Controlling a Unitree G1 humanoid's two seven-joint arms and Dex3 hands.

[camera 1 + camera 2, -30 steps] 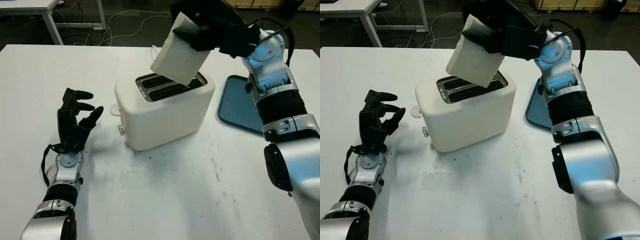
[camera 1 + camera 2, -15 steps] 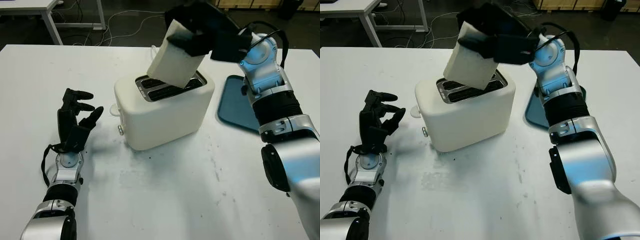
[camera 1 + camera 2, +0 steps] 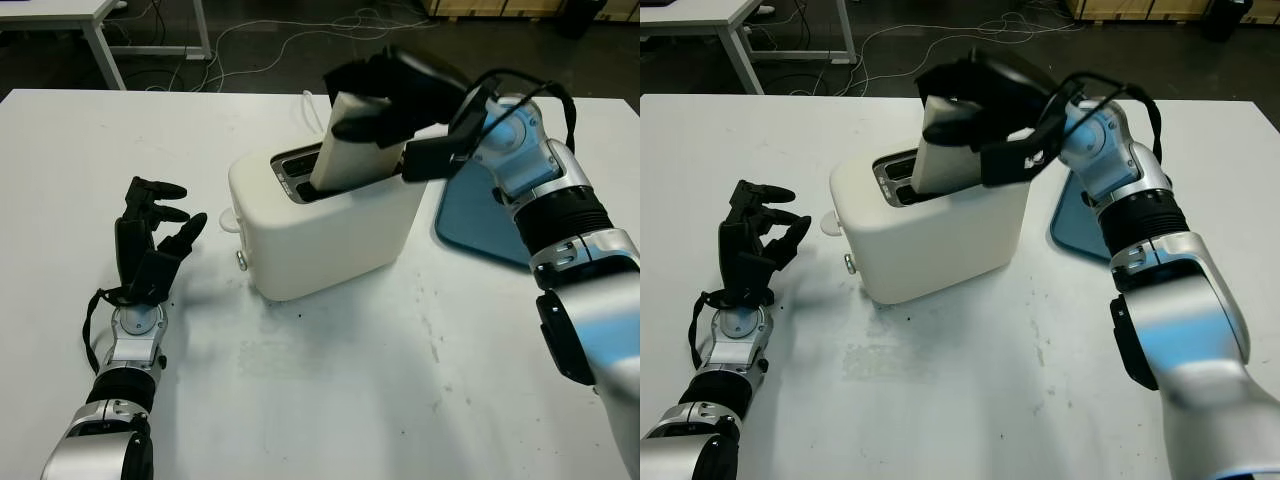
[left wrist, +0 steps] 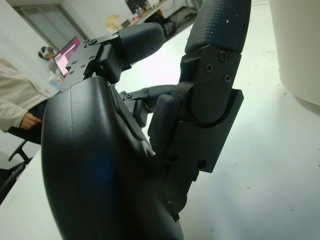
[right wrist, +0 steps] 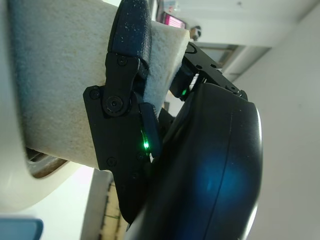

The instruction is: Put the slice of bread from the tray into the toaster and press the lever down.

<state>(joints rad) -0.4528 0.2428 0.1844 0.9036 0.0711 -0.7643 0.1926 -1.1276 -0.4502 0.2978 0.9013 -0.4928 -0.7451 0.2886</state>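
White tabletop carries everything, and reading across it from the left edge, the left hand (image 3: pixel 150 240) comes first, raised just above the table (image 3: pixel 330 390) near that edge, holding nothing and well apart from the work; it looks parked there to leave the approach free. Next, around the middle of the table, stands the cream toaster (image 3: pixel 325 225), set at a slant so its two slots face up and its small lever knob (image 3: pixel 241 260) sticks out of the end turned toward the left edge, not yet pressed by the look of it. Above the toaster the right hand (image 3: pixel 385 95) is clamped on the slice of bread (image 3: pixel 350 155), black fingers (image 5: pixel 125 50) pinching its flat faces near the top. That high grip leaves the lower part bare, so it can slide down between the slot walls; the slice's lower end is already inside a slot, and the bread stands nearly upright, leaning a little. Farthest toward the right edge lies the blue tray (image 3: pixel 480 215), partly behind the right forearm, with nothing visible on its exposed part.
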